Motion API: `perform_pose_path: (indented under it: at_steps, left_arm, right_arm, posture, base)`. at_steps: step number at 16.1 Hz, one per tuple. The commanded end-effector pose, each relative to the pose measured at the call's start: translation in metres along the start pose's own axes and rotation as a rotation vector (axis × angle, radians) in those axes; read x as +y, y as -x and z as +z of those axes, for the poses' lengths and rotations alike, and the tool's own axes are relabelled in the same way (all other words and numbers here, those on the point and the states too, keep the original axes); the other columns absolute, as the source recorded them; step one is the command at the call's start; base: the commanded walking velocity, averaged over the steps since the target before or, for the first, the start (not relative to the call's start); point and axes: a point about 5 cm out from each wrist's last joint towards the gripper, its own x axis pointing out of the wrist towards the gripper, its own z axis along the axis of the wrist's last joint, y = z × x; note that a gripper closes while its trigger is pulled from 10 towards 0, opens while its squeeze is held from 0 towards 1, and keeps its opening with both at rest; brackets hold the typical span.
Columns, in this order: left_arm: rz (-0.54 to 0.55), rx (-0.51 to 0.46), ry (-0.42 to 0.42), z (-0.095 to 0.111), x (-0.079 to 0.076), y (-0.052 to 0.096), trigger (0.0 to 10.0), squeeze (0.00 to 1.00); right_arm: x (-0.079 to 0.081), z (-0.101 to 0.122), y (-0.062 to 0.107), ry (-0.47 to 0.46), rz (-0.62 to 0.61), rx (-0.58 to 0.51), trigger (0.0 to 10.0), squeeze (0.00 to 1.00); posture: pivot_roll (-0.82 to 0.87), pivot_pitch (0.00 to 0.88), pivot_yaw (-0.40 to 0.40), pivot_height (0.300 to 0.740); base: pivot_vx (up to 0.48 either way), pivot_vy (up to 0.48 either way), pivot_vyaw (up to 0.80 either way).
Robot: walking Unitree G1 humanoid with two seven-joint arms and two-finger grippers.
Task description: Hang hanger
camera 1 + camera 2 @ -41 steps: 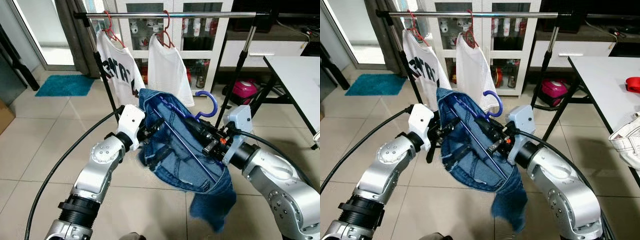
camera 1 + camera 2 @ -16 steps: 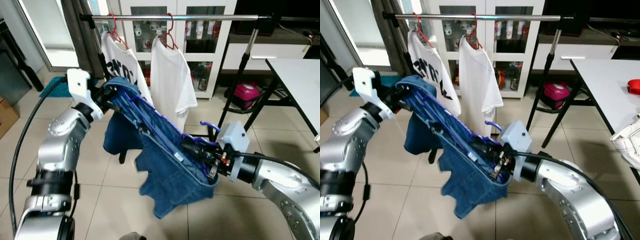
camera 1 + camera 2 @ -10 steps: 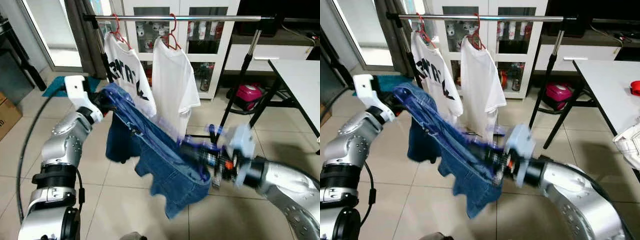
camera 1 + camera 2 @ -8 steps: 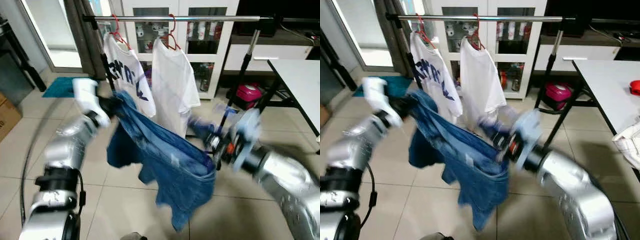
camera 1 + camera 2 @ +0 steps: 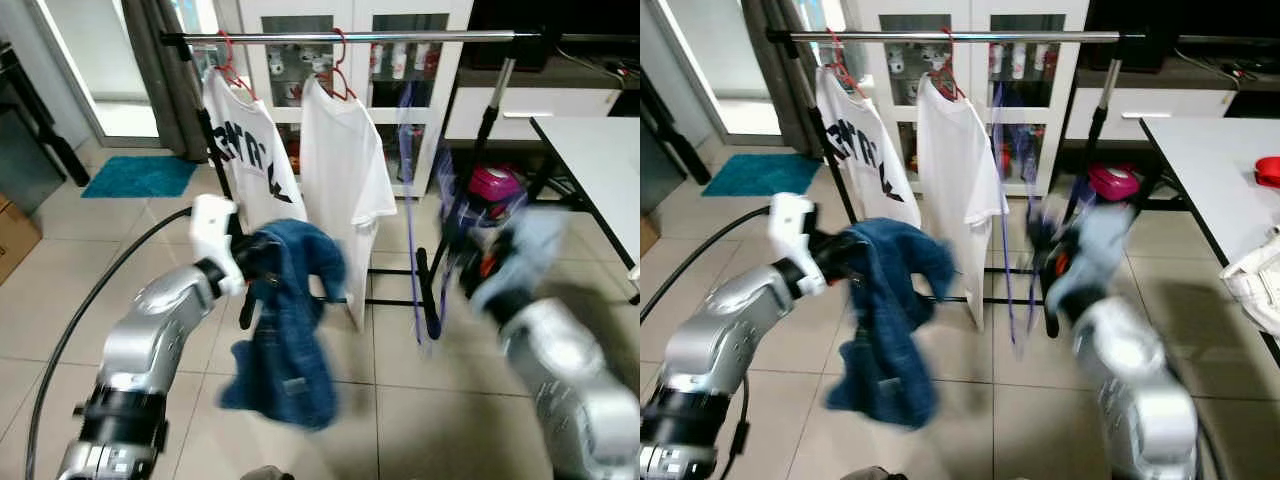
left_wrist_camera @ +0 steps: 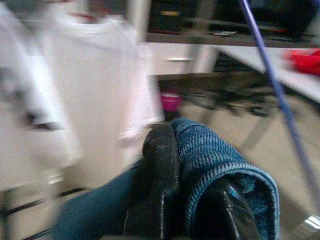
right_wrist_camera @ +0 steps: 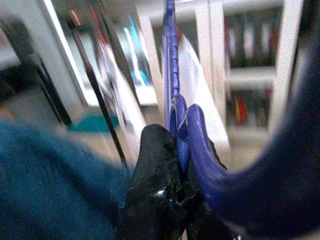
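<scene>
Your right gripper [image 7: 172, 200] pinches the purple hanger [image 5: 415, 200], blurred, upright beside the white shirt [image 5: 340, 180] below the rail [image 5: 400, 36]. Your left gripper [image 6: 182, 200] clamps the denim garment [image 5: 285, 320], which hangs before the rack's black upright [image 5: 212, 150].

- The right end effector [image 5: 470, 262] is smeared by motion blur in the head views; its fingers cannot be made out there.
- The purple hanger [image 5: 425, 250] shows only as faint streaks below the rail [image 5: 400, 36], so its shape and whether it touches the rail cannot be told.
- The left end effector [image 6: 187, 200] has its fingertips buried in the denim garment [image 5: 285, 320].
- The garment's lower edge is blurred.
- The white worktop [image 5: 600, 150] on the right is cut off by the picture's edge.
- Items inside the far cabinet [image 5: 400, 60] are too small to identify.
</scene>
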Motion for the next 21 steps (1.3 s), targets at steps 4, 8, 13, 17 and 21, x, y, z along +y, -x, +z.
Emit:
perform_pose_path:
  at_steps: [4, 8, 13, 17, 21]
  left_arm:
    - [0.08, -0.098, -0.102, 0.005, -0.018, 0.007, 10.0, 0.0]
    - [0.147, -0.208, -0.091, 0.014, -0.027, 0.006, 10.0, 0.0]
    - [0.34, -0.306, 0.011, 0.015, -0.027, 0.01, 10.0, 0.0]
    - [0.353, -0.261, 0.012, 0.013, -0.027, 0.007, 10.0, 0.0]
    - [0.217, -0.213, 0.002, 0.012, -0.032, 0.003, 10.0, 0.0]
  right_arm:
    - [-0.004, 0.007, 0.011, 0.063, -0.175, -0.092, 10.0, 0.0]
    - [0.004, 0.014, 0.011, -0.004, -0.156, -0.174, 10.0, 0.0]
    - [0.002, 0.013, 0.011, -0.014, -0.198, -0.193, 10.0, 0.0]
    - [-0.001, 0.012, 0.012, -0.013, -0.235, -0.205, 10.0, 0.0]
    - [0.001, 0.013, 0.011, -0.023, -0.231, -0.218, 10.0, 0.0]
  posture:
    - [-0.12, 0.0, 0.079, 0.74]
    - [-0.12, 0.0, 0.061, 0.74]
    - [-0.11, 0.0, 0.045, 0.74]
    - [-0.12, 0.0, 0.059, 0.74]
    - [-0.12, 0.0, 0.069, 0.74]
  base:
    - [0.0, 0.0, -0.77]
    - [0.0, 0.0, -0.8]
    - [0.0, 0.0, -0.8]
    - [0.0, 0.0, -0.8]
    - [0.0, 0.0, -0.8]
